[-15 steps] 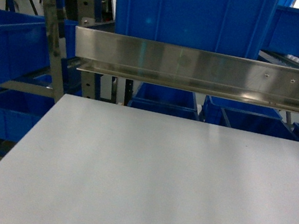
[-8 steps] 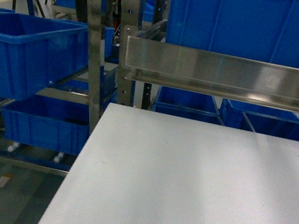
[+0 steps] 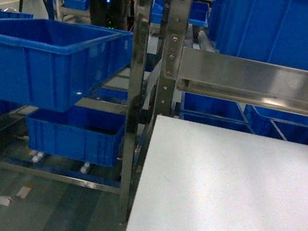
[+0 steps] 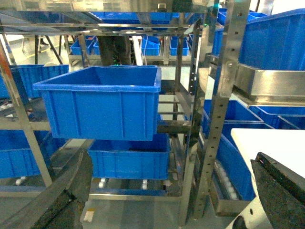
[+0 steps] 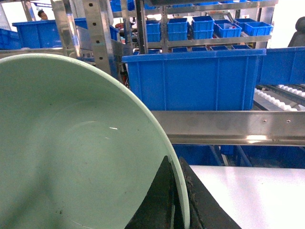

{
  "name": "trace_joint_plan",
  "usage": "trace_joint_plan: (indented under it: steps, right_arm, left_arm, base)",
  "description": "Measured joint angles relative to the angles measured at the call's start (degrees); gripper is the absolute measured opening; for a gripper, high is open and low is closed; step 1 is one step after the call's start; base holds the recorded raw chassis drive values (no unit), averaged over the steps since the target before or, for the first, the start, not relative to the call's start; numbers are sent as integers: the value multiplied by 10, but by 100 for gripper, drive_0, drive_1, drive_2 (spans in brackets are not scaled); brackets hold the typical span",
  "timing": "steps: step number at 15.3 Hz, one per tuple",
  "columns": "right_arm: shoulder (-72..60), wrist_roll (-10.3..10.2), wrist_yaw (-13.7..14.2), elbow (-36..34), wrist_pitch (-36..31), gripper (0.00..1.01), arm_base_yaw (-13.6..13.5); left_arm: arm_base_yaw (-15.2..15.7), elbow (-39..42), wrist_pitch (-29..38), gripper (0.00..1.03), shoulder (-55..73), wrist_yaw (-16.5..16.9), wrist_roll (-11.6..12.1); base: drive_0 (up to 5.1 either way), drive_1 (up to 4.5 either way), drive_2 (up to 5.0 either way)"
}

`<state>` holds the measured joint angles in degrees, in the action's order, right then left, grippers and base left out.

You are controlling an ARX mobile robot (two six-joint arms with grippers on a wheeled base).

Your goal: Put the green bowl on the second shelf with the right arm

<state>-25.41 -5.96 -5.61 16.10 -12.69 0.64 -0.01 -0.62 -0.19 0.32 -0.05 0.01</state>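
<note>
Blue crate (image 5: 193, 78) fills the second shelf (image 5: 228, 126).

head view swung left, rack upright (image 3: 172, 54) centred

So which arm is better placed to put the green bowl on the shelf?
Right. Its gripper is pinching the rim of the green bowl; the left gripper is open and holds nothing.

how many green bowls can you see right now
1. The green bowl fills the left of the right wrist view, its rim pinched in the right hand. Neither other view shows any bowl.
</note>
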Motion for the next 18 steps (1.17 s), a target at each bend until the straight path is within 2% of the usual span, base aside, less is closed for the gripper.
trace_joint_plan:
  steps: [18]
  right_arm:
    - [0,0,0,0,-1,2,0]
  left_arm:
    - [0,0,-1,98,0,0,0]
  base:
    - [-497,239,239]
